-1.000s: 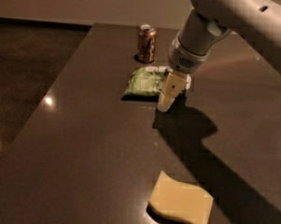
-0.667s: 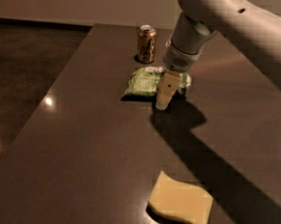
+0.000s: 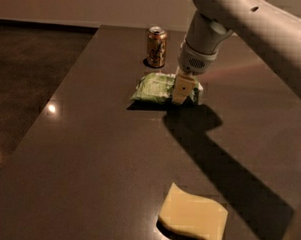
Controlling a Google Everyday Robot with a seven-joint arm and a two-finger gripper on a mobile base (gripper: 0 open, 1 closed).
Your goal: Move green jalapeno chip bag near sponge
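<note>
Robot gripper meets green jalapeno chip bag on dark table

The gripper is down at the bag's right end, upper centre of the frame; whether it grasps the bag cannot be told. A brown-gold drink can stands just behind. The pale yellow sponge lies well apart, at lower right.

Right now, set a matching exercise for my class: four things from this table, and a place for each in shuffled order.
1 green jalapeno chip bag
2 sponge
3 drink can
4 gripper

A nearest the camera
B farthest back, upright
C over the bag's end, picture right
D lying just in front of the drink can

Pairs: 1-D, 2-A, 3-B, 4-C
</note>
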